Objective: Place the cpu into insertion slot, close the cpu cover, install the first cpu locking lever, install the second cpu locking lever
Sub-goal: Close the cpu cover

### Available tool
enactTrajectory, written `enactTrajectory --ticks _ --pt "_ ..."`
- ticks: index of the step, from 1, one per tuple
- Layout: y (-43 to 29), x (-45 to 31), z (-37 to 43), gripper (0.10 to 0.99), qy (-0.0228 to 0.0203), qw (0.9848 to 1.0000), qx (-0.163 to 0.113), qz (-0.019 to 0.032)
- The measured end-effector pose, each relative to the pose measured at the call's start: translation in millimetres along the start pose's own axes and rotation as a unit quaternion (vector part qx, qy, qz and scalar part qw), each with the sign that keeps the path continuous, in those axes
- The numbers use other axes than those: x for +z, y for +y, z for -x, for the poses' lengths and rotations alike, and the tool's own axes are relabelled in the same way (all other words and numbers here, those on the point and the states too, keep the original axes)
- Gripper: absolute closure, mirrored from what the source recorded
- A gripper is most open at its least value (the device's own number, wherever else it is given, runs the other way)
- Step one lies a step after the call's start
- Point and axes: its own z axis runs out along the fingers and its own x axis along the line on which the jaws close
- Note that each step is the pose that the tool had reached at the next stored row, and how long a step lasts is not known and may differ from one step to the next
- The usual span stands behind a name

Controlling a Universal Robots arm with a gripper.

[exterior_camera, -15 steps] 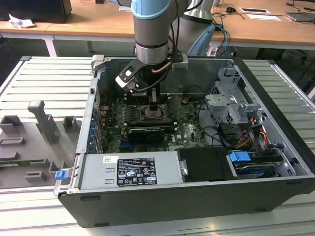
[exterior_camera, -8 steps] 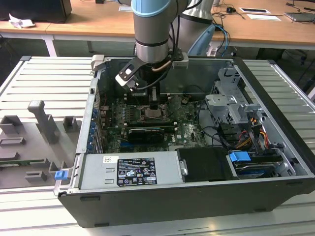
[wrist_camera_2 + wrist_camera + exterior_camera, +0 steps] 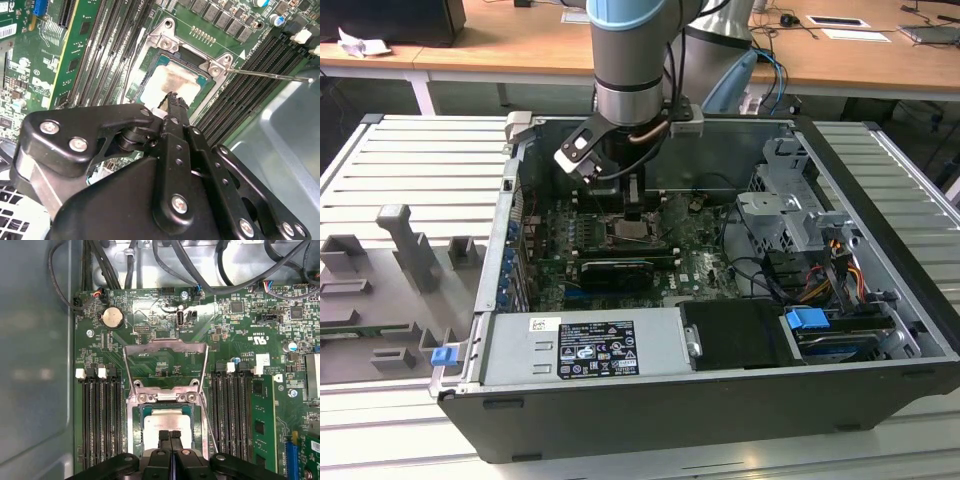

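The cpu (image 3: 167, 421) lies flat inside the insertion slot (image 3: 134, 426), its pale metal top facing up; it also shows in the second wrist view (image 3: 175, 82). My gripper (image 3: 170, 435) is shut, its fingertips pressed together right over the chip's near edge, touching it or just above it; I cannot tell which. The cpu cover (image 3: 165, 346) stands swung open behind the socket, with green board showing through its cut-out. A thin locking lever rod (image 3: 270, 75) sticks out sideways from the socket, unlatched. In the exterior view the gripper (image 3: 635, 208) hangs over the socket (image 3: 634, 236) inside the open computer case.
Black memory slots (image 3: 102, 420) flank the socket on both sides. The case wall (image 3: 35, 365) rises close by. Cables (image 3: 200, 270) run along the board's far edge. A power supply (image 3: 585, 345) and drive cage (image 3: 795, 215) fill the case's other parts.
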Motion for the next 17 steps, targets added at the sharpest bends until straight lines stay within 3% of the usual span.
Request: enactTrajectory --ticks 5,17 --pt "0.6 -9.0 -0.3 0.98 0.0006 1.0 0.0 0.0001" --pt "2.5 -17.4 -0.9 0.98 0.0005 1.0 0.0 0.0"
